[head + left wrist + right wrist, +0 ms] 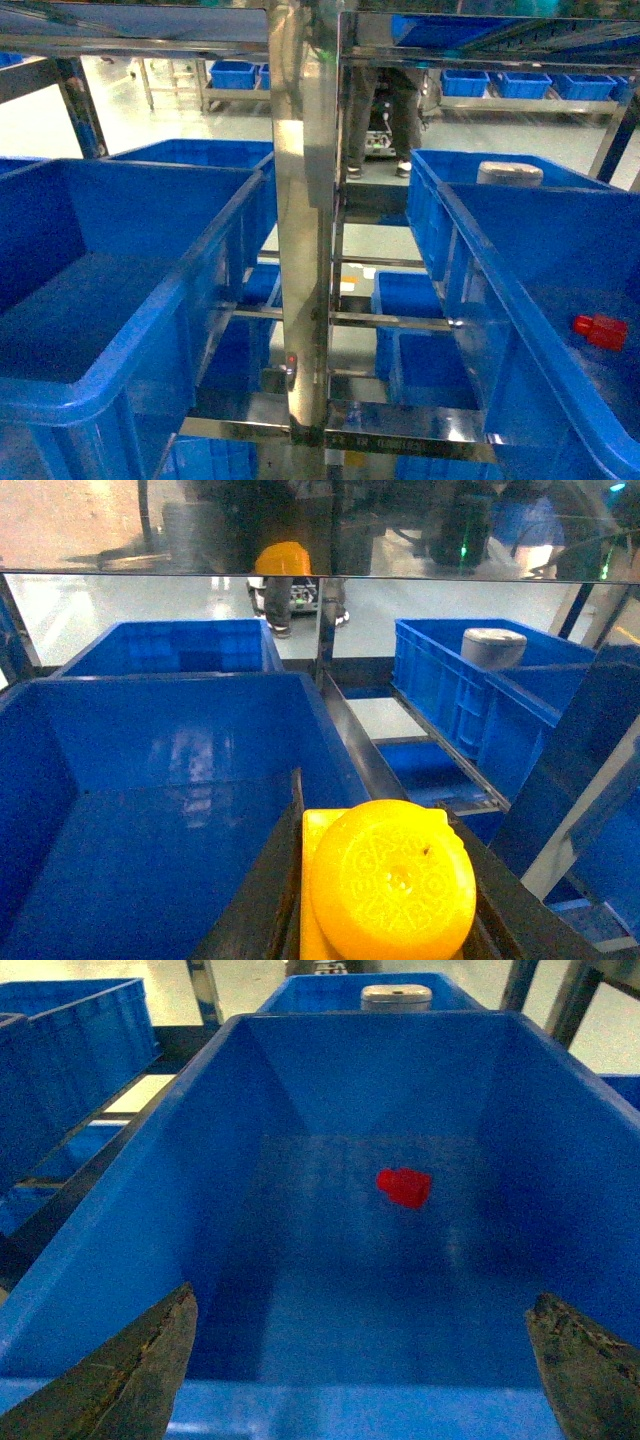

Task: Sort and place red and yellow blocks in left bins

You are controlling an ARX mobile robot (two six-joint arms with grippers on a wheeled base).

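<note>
Over the near right corner of the big left bin [150, 780], the left gripper [385, 900] holds the yellow block [390, 885] tight between its jaws, so the step in hand looks like dropping it in. The bin floor below shows nothing in it, so next the gripper should move a bit more over the middle and let go. The right gripper [365, 1360] hangs wide open at the near edge of the right bin [120, 1210], where the red block [404, 1187] lies on the floor near the middle, waiting to be picked up.
</note>
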